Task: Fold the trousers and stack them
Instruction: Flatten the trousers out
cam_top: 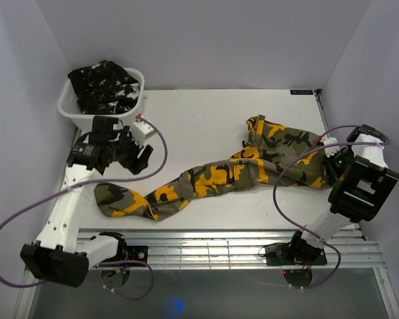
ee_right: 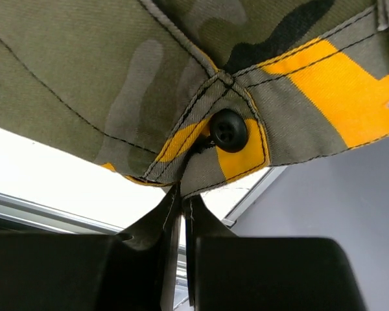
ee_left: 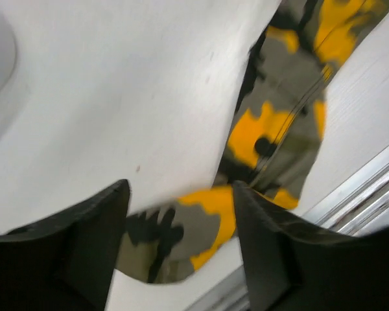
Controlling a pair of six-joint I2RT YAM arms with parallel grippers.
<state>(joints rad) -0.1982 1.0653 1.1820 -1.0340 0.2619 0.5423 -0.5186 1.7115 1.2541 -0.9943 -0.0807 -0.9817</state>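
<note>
The olive-grey trousers with orange-yellow and black patches point(cam_top: 216, 178) lie stretched across the table, leg end at the front left, waist at the right. My right gripper point(cam_top: 332, 159) is shut on the waist edge, pinching cloth just below a black button point(ee_right: 228, 129); the gripper's closed tips show in the right wrist view point(ee_right: 183, 194). My left gripper point(cam_top: 141, 157) is open and empty, held above the table behind the leg end. In the left wrist view the gripper point(ee_left: 180, 189) frames the leg end point(ee_left: 181, 233) below. The black trousers with white flecks point(cam_top: 105, 85) lie bunched in the tub.
The white plastic tub point(cam_top: 70, 109) stands at the back left corner, just behind my left arm. Grey walls close the table on the left, back and right. A slatted metal strip point(cam_top: 233, 249) runs along the near edge.
</note>
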